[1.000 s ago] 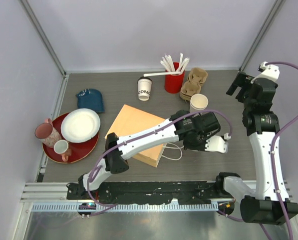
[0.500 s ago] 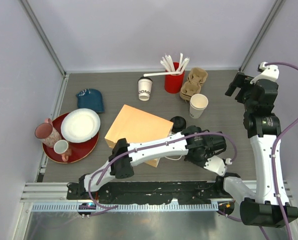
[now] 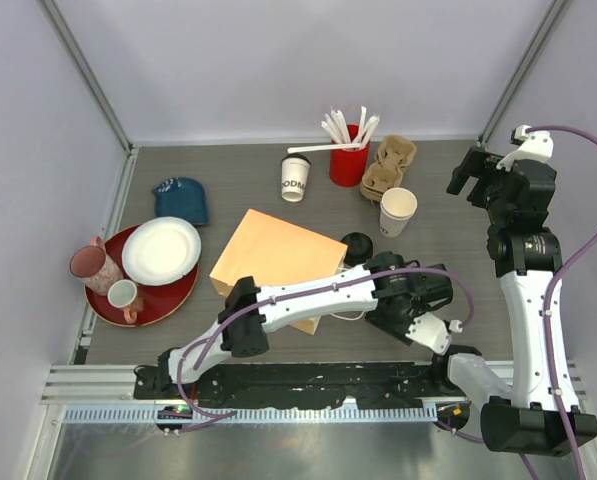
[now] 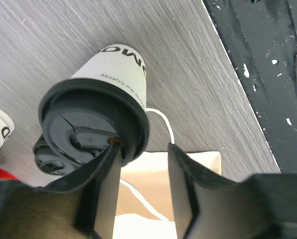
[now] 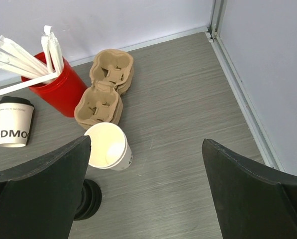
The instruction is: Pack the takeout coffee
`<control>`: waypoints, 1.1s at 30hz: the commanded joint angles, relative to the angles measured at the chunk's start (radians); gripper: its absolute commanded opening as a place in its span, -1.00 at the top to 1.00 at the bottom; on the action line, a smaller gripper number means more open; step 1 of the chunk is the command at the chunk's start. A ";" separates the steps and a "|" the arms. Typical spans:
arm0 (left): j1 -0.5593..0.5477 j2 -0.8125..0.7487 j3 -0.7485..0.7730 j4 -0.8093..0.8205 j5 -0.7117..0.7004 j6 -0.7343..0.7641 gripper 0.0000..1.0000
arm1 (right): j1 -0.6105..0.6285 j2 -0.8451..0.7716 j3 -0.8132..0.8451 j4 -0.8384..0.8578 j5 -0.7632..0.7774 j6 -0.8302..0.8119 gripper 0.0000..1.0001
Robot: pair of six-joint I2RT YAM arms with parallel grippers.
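Black lid (image 4: 83, 134) of the cup (image 4: 116, 67) looks pressed against my left pincer's (image 4: 143, 149) outer finger (image 4: 106, 184). That pincer is released, with nothing between the jaws. I judge a sideways swing could topple the cup. Right pincer (image 5: 146, 141) is spread wide and holds nothing.

Beside my left fingers (image 4: 101, 199), matt and dark, a smooth white paper coffee cup (image 4: 116, 69) wears a black plastic sip lid (image 4: 83, 124) with a dull sheen. Between my fingers shows a matt tan paper bag (image 4: 143, 199); beyond, grey wood-grain tabletop (image 4: 188, 59).

Bright even light, soft shadows, fingers blurred
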 commanded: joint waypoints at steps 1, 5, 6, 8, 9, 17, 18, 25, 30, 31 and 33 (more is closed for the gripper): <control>-0.003 -0.014 0.094 -0.040 -0.063 -0.023 -0.02 | -0.003 -0.017 0.018 0.026 -0.065 -0.022 -0.98; -0.003 -0.100 0.130 -0.008 -0.102 -0.072 -0.22 | -0.003 -0.005 0.061 -0.042 -0.156 -0.043 -0.98; -0.003 -0.127 0.104 0.001 -0.108 -0.081 -0.25 | -0.003 -0.008 0.078 -0.074 -0.180 -0.051 -0.98; -0.001 -0.234 0.029 0.027 -0.115 -0.110 -0.32 | -0.003 -0.010 0.107 -0.114 -0.246 -0.068 -0.97; -0.001 -0.277 -0.002 0.034 -0.118 -0.123 -0.35 | -0.003 -0.013 0.116 -0.153 -0.271 -0.073 -0.96; 0.201 -0.614 -0.336 -0.011 -0.004 -0.245 -0.41 | 0.050 -0.040 0.083 -0.339 -0.515 -0.073 -0.59; 0.248 -0.661 -0.358 -0.006 0.044 -0.273 -0.41 | 0.090 -0.045 0.072 -0.390 -0.521 -0.100 -0.57; 0.580 -0.810 -0.502 0.083 0.130 -0.363 -0.41 | 0.543 -0.036 0.051 -0.655 -0.375 -0.355 -0.40; 0.718 -0.881 -0.646 0.187 0.191 -0.406 -0.41 | 0.653 0.002 0.025 -0.789 -0.317 -0.490 -0.35; 0.755 -0.888 -0.663 0.198 0.200 -0.411 -0.40 | 0.694 0.012 0.006 -0.793 -0.277 -0.496 -0.33; 0.787 -0.913 -0.702 0.225 0.234 -0.423 -0.41 | 0.766 0.019 -0.041 -0.798 -0.231 -0.501 -0.33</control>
